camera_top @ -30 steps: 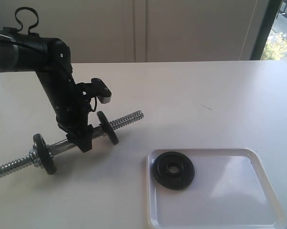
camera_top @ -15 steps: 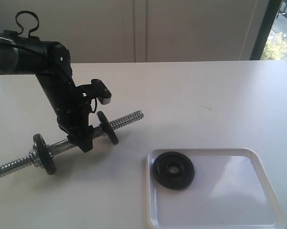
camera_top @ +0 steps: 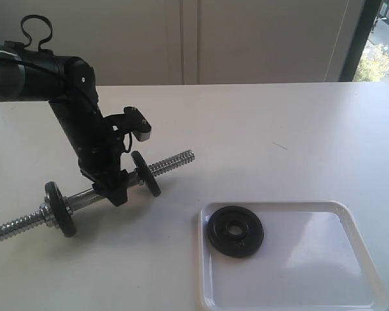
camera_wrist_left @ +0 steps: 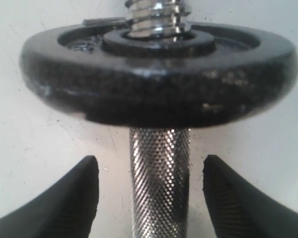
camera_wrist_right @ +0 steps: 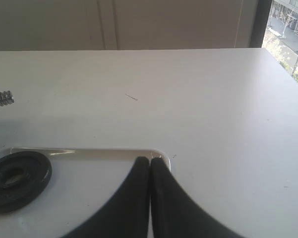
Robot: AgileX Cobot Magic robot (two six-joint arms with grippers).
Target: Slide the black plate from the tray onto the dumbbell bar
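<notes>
Lying flat in tray (camera_top: 349,285), black plate (camera_top: 235,230); left fingers (camera_wrist_left: 69,198) straddling dumbbell bar (camera_wrist_left: 159,183).

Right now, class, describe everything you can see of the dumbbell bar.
The dumbbell bar is a short chrome rod, knurled in the middle, coarsely threaded at both ends. It rests on the white table on two small black discs, one toward each end. The open left gripper straddles its middle, a gap showing on each side.
</notes>
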